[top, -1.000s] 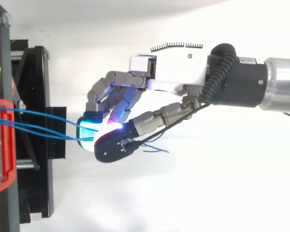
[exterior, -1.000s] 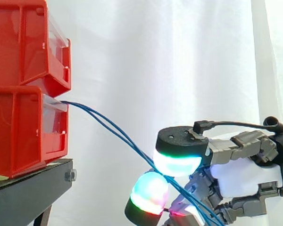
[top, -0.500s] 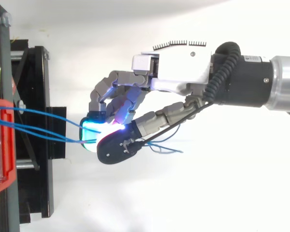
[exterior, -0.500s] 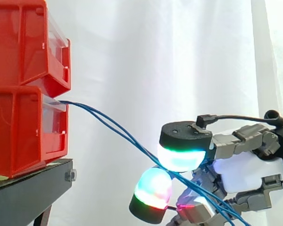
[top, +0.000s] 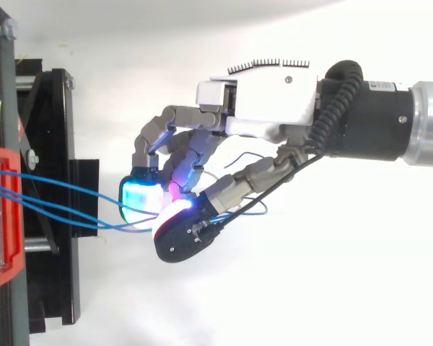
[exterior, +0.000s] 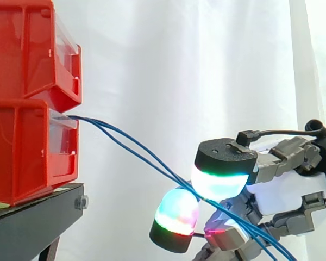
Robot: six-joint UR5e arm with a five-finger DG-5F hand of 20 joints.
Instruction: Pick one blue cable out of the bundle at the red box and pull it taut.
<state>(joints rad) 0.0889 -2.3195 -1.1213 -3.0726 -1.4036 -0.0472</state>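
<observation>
Your hand point(top: 267, 94), thumb and fingers curled together, pinches the blue cables point(exterior: 131, 148) well apart from the red box point(exterior: 22, 152) they run from. Over the last second it has stayed about as far from the box, the strands no straighter. More than one strand seems held, so the pull looks unfinished.

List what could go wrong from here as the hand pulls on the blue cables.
1. At least two blue cables run side by side from the lower red bin into the hand; pulling may tighten both, not one.
2. Their loose ends curl behind the hand, so the cables might slide through the pads instead of going taut.
3. A hard pull could drag the bin off the black stand, since it sits near the edge.
</observation>
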